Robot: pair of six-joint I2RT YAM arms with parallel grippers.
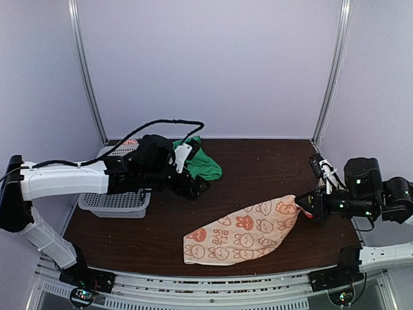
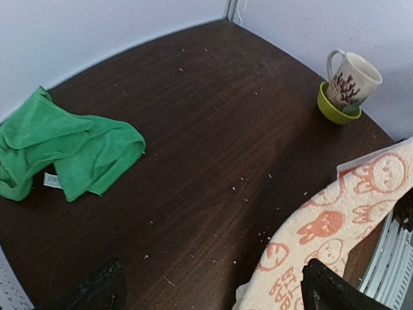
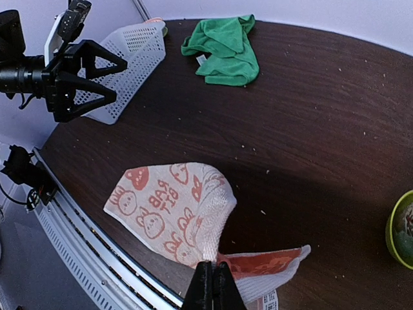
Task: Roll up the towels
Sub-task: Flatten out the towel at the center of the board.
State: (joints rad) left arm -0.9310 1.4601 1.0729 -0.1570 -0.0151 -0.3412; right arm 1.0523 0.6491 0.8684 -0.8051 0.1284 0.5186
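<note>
The pinkish-beige towel [image 1: 242, 232] printed with orange cartoon figures lies near the front of the table, stretched out to the right. My right gripper [image 1: 303, 208] is shut on its right corner and holds that corner lifted off the wood. The right wrist view shows the pinched fold [image 3: 171, 206] at the shut gripper [image 3: 215, 278]. The green towel [image 1: 200, 161] lies crumpled at the back left. My left gripper [image 1: 193, 184] hovers open just in front of it with nothing between its fingers [image 2: 213, 287]. In the left wrist view the green towel [image 2: 64, 152] lies far left and the beige towel [image 2: 335, 232] lower right.
A pale mesh basket [image 1: 116, 203] stands at the left edge under the left arm. In the left wrist view a patterned mug in a lime-green bowl [image 2: 345, 87] stands at the far right of the table. A metal rail [image 1: 213, 284] runs along the front edge.
</note>
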